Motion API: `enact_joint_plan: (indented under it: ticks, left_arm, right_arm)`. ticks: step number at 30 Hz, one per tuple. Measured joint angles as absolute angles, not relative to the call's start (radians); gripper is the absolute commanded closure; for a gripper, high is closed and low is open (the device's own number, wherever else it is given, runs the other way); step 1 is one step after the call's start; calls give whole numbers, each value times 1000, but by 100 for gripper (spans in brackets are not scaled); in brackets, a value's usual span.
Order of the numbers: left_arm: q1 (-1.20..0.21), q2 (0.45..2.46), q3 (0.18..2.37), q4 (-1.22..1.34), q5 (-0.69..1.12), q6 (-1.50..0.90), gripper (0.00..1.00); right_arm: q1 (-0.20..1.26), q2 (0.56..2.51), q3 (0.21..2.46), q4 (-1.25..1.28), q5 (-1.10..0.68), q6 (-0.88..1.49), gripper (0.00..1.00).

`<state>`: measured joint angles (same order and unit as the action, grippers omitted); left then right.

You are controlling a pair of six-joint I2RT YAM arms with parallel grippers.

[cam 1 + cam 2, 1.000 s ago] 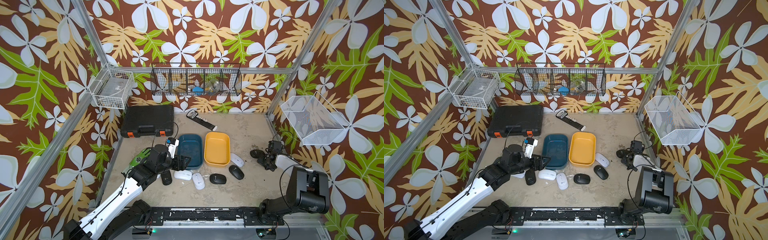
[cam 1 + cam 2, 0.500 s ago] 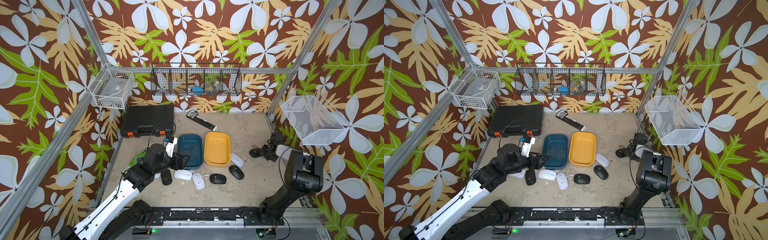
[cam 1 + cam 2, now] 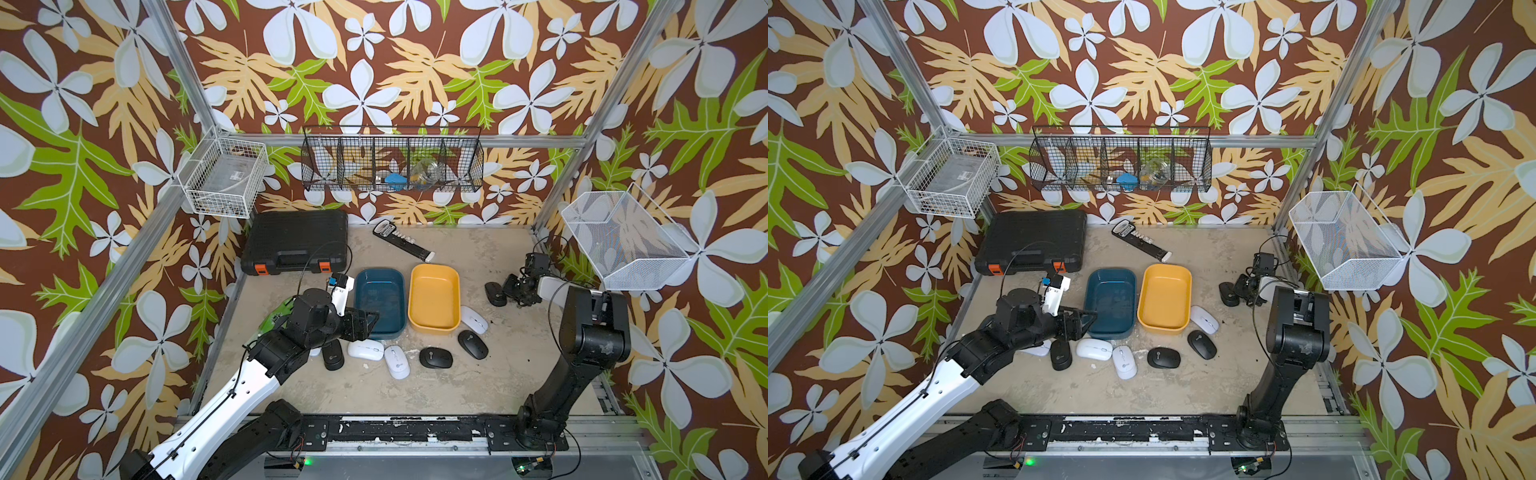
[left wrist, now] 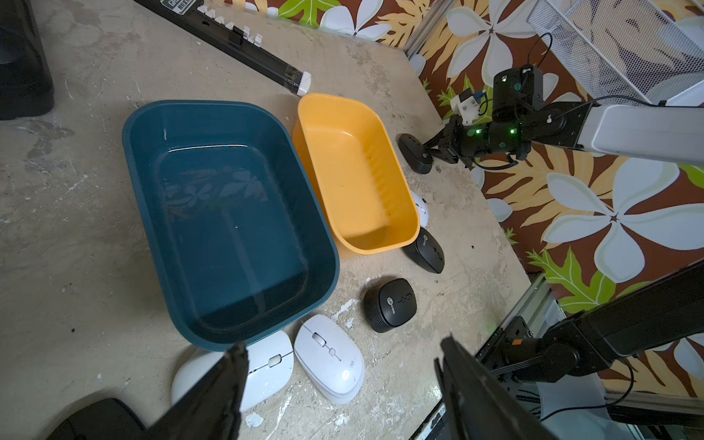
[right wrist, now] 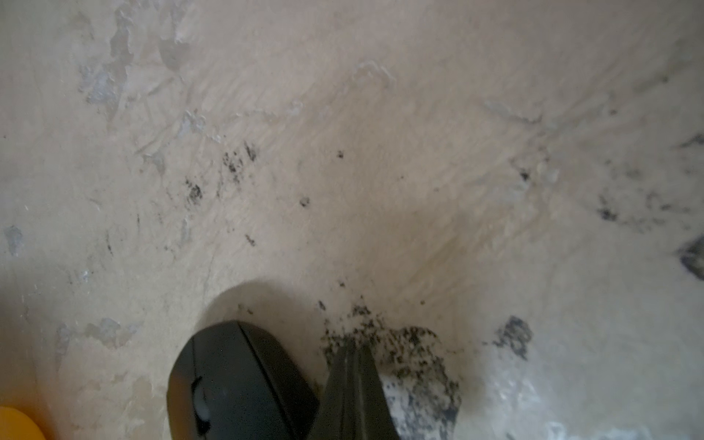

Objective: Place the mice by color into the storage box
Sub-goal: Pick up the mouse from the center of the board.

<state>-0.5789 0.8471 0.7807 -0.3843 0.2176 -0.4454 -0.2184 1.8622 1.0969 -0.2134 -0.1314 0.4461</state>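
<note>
Risk is sitting mostly with the right tool (image 5: 352, 365): it is resting clenched and empty, tips just beside a black mouse (image 5: 236, 381), so any advance may be pushing that mouse away instead of gripping it. The left tool (image 3: 365, 323), released wide, is hovering over a white mouse (image 4: 329, 358) and its white neighbour (image 4: 266, 369), which are lying close together by the blue bin (image 4: 228, 228). Closing there may be catching both or bumping the rim. The blue bin and the yellow bin (image 4: 354, 171) are standing empty, and the mice in view are lying on the surface (image 3: 374, 395).

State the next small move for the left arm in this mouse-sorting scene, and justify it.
Probably lower the open left gripper onto the white mouse lying under it in the left wrist view, then close. The blue bin and the yellow bin are both empty, so sorting has yet to start, and that mouse lies close by the blue bin.
</note>
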Motion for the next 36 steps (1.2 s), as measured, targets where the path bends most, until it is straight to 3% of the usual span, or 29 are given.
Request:
enact_joint_plan:
  ticks: [5, 9, 16, 21, 34, 36]
  left_arm:
    - [-579, 838, 761, -384, 218, -452, 18]
    - [-579, 837, 754, -383, 218, -463, 17]
    - [-579, 806, 706, -353, 244, -471, 16]
    - [-579, 797, 696, -352, 252, -474, 16]
    - [-579, 805, 671, -345, 252, -478, 15]
    - [-579, 810, 667, -340, 252, -478, 15]
  right_arm:
    - [-218, 1751, 1086, -267, -99, 441, 65]
    - [-209, 1650, 1065, -289, -105, 394, 37]
    - [-96, 1695, 1102, -332, -133, 222, 33]
    - [-34, 1795, 1147, -378, -57, 146, 32]
    - [-27, 1815, 1155, -406, 25, 103, 29]
    - [-28, 1829, 1163, -406, 24, 104, 24]
